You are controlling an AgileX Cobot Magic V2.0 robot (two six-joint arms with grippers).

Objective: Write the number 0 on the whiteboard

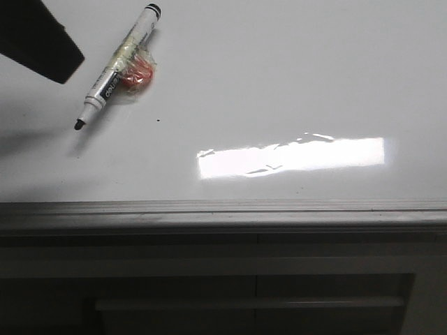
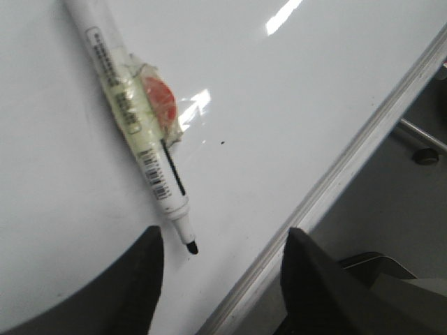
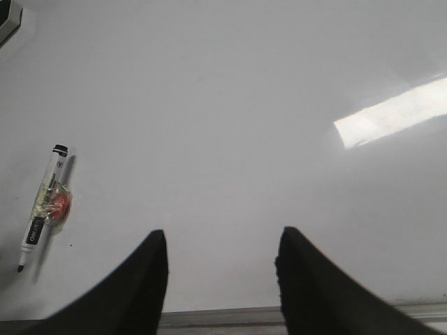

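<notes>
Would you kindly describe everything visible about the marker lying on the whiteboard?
The marker is a slim white-barrelled pen with a black end cap and a bare black tip, so it is uncapped. Clear tape wraps its middle and holds a small red-orange piece against it. It lies flat and diagonal on the whiteboard, far left, tip towards the front edge. No gripper touches it; the open left gripper hovers near its tip.

We see the whiteboard [image 1: 279,84] as glossy white with a bright white glare bar, edged by a grey strip. On it the marker [image 1: 117,68] is white-barrelled with a black end cap, black tip, a dark label band and a printed barcode; yellowish clear tape wraps its middle over an orange-red disc [image 1: 137,73]. A tiny black speck [image 1: 158,120] marks the white. Both grippers' fingers [image 3: 140,286] look black.
</notes>
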